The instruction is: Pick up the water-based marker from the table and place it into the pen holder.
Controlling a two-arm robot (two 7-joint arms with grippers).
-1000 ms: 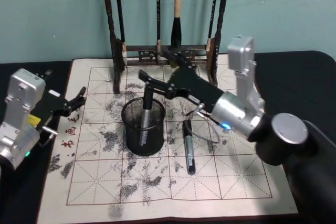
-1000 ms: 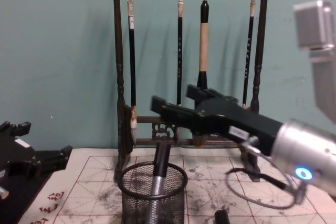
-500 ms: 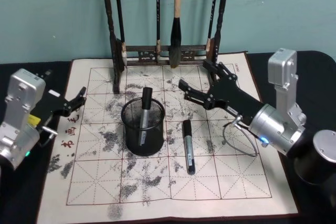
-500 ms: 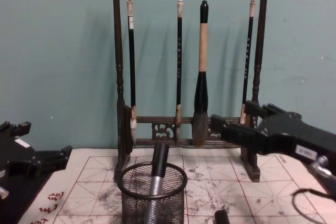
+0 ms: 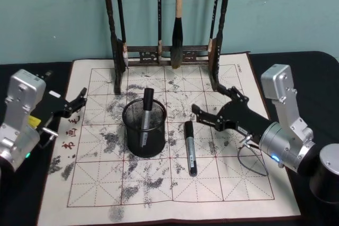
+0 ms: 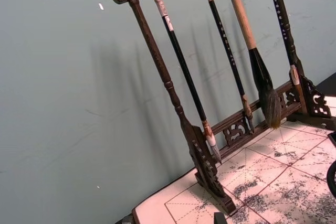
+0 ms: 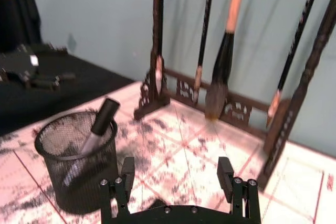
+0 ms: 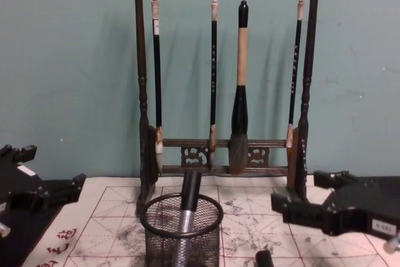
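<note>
Pen holder (image 5: 144,130): upright on the gridded mat (image 5: 238,183), in front of the brush rack (image 5: 167,54). One marker (image 5: 146,110) stands inside it, leaning, cap above the rim. A second marker (image 5: 189,149) lies flat on the mat, just right of the holder. Right gripper (image 5: 207,99): right of the holder, jaws released, empty. Left gripper (image 5: 79,101): well left of the holder, jaws apart, empty.

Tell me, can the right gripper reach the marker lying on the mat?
Probably yes. The right gripper, open, is just right of the marker with bare mat between them; the holder stands apart on the marker's other side.
</note>
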